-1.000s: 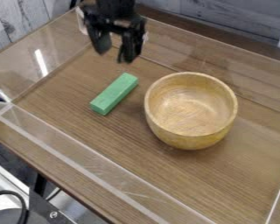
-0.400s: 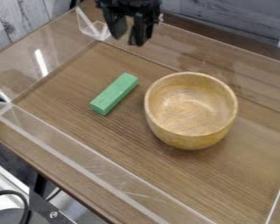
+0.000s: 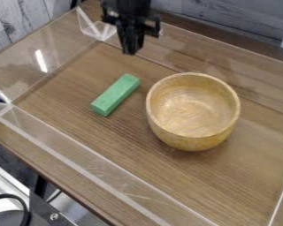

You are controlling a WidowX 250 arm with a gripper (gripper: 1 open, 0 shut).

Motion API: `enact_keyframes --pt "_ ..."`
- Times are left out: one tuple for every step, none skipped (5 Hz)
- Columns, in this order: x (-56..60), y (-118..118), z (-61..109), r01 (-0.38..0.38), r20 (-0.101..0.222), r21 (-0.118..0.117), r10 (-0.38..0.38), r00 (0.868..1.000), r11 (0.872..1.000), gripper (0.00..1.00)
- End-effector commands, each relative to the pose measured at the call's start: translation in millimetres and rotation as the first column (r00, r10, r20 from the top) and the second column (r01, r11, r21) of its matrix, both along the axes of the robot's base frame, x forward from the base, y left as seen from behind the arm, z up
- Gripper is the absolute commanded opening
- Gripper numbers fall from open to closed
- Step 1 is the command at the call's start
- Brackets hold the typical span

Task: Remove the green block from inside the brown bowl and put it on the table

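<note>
I see my black gripper (image 3: 132, 46), fingers pressed together on nothing, its upper part cut off by the frame's top edge. The small bright green rectangular block (image 3: 116, 94) lies on the brown wood-grain table (image 3: 73, 132), beside the round light-brown wooden bowl (image 3: 194, 109).

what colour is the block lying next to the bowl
Bright green; the block lies on the table left of the brown bowl, clearest in the camera view.
</note>
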State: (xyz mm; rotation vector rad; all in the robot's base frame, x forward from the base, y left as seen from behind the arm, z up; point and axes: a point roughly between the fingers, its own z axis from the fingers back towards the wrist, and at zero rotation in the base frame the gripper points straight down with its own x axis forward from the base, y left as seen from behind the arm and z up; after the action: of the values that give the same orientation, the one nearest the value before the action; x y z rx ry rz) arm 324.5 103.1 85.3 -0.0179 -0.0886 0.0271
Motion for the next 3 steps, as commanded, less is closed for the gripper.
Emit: enact_keyframes --pt "18.7 11.6 2.3 0.0 0.053 0.024 -0.001 0.999 1.0 0.0" --pt "23.7 15.7 -18.8 0.0 0.026 0.023 -0.001 1.0 1.0 0.0" --pt "26.4 17.1 -31.6 -0.001 0.01 0.022 0.001 1.0 1.0 0.0"
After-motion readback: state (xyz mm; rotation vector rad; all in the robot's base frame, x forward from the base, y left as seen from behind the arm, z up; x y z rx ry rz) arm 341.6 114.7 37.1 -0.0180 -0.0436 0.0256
